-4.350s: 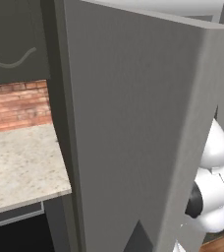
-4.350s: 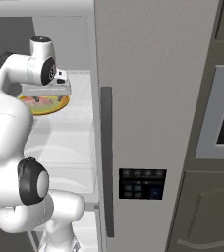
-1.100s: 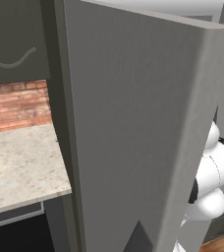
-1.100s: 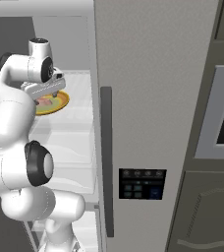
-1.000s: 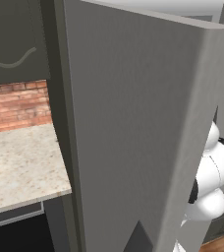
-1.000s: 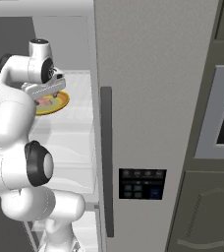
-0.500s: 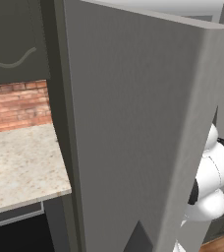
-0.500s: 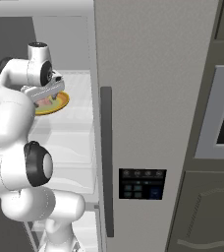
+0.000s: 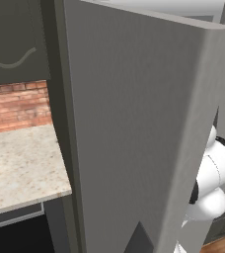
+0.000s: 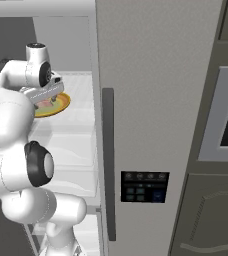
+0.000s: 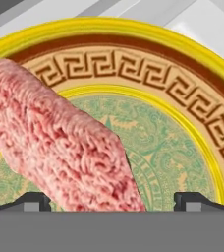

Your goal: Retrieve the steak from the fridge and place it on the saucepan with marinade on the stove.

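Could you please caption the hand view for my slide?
Open gripper poised over the steak lying on a yellow plate.

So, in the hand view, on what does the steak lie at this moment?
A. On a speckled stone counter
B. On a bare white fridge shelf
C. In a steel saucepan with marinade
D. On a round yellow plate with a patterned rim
D: in the hand view the pinkish steak lies on the round yellow plate with a brown key-pattern ring, and the two finger tips stand wide apart on either side of it, not closed on it.
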Motion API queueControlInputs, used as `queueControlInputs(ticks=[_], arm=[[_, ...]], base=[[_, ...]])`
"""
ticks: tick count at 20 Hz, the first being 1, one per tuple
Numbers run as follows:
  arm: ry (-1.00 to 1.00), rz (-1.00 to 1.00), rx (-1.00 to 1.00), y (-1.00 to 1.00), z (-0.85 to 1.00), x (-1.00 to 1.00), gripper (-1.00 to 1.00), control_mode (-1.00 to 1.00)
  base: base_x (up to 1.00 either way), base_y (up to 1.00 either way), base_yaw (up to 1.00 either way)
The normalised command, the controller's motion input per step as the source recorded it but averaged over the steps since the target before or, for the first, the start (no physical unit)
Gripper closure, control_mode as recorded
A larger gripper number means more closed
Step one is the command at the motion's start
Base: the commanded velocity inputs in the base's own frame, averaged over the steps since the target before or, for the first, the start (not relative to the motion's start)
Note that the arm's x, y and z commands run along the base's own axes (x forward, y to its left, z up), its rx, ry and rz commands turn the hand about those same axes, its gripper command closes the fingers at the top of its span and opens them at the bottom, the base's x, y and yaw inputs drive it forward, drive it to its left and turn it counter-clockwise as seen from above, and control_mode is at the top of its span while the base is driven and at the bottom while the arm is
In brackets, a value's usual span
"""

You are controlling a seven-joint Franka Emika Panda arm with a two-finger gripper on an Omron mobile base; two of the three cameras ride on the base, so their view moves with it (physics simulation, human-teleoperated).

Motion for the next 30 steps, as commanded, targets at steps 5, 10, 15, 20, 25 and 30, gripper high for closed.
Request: queueControlInputs(ticks=[5,10,15,20,25,30], arm=[[0.01,0.0,-0.01,0.08,-0.12,0.01,1.0,-1.0],[0.0,0.0,0.0,0.0,0.0,0.0,1.0,-1.0],[-0.03,0.0,0.0,0.0,0.0,-0.07,1.0,-1.0],[-0.1,0.0,0.0,0.0,0.0,-0.24,1.0,-1.0],[-0.12,0.0,0.0,-0.01,0.09,-0.32,1.0,-1.0],[-0.06,-0.02,0.01,-0.2,0.06,-0.56,1.0,-1.0]], base=[[0.0,0.0,0.0],[0.0,0.0,0.0],[0.0,0.0,0.0],[0.0,0.0,0.0],[0.0,0.0,0.0],[0.0,0.0,0.0]])
